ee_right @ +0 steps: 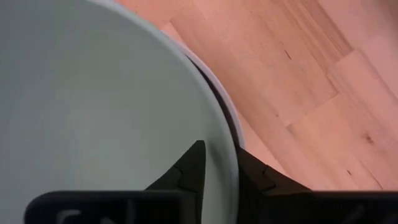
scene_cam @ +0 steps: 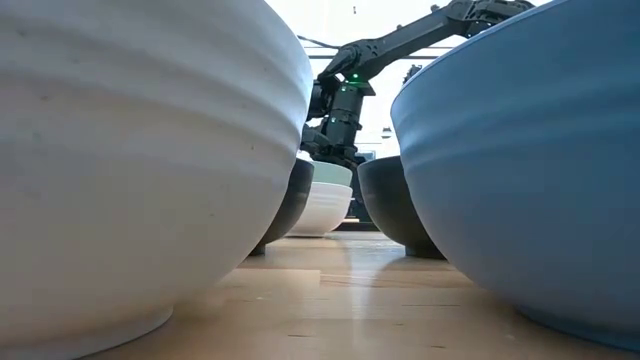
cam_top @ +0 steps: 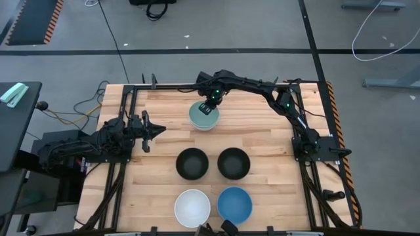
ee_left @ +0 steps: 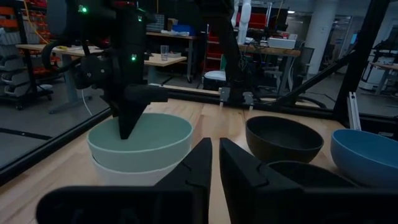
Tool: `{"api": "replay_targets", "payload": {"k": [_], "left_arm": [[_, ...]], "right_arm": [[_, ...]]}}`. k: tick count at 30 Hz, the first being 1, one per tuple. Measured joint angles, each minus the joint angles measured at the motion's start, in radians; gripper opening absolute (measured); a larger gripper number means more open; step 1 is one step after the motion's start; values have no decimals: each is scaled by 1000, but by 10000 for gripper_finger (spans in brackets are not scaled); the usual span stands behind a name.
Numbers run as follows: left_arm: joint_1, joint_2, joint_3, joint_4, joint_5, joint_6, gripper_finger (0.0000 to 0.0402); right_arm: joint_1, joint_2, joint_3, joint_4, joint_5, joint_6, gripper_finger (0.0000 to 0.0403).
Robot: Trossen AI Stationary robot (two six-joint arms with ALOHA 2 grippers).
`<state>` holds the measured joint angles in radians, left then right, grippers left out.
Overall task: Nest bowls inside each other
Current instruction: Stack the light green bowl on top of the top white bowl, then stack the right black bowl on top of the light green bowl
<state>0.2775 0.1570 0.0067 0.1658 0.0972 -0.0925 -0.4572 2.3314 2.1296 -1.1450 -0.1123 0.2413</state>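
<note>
The wooden table [cam_top: 262, 137] is carrying all my bowls. My right arm is reaching across the far edge, and my right claw [cam_top: 209, 108] is standing over the far middle of the table, opening astride the rim of the mint green bowl [cam_top: 202, 117]: one finger is sitting inside the bowl, the other outside its wall, as my right wrist view is showing. That green bowl is sitting nested in a white bowl [ee_left: 134, 169], whose rim is showing just beneath it. My left arm is waiting at the left side of the table, its claw [cam_top: 156, 131] pointing toward the middle with its fingers nearly together and holding nothing. Two black bowls, one on the left [cam_top: 192, 163] and one on the right [cam_top: 233, 163], are sitting side by side at mid-table. Nearer the front edge, a second white bowl [cam_top: 192, 207] and a blue bowl [cam_top: 235, 204] are sitting side by side, well apart from both claws.
</note>
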Motion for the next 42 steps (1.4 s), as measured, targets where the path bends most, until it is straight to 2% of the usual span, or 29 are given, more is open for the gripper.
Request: {"api": "replay_targets", "payload": {"k": [10,35,38,42], "left_arm": [[0,0,0,-1,0,1,30],[0,0,0,-7,-9,2,33],[0,0,0,-8,-11,2,36],[0,0,0,-7,-11,2,31]], "right_arm": [[2,-21,0,-14,12,2,91],[-4,-101,2,-23,59,6,96],[-2,-101,2,-24,60,-6,87],[0,-101,2,-25,60,-9,51]]}}
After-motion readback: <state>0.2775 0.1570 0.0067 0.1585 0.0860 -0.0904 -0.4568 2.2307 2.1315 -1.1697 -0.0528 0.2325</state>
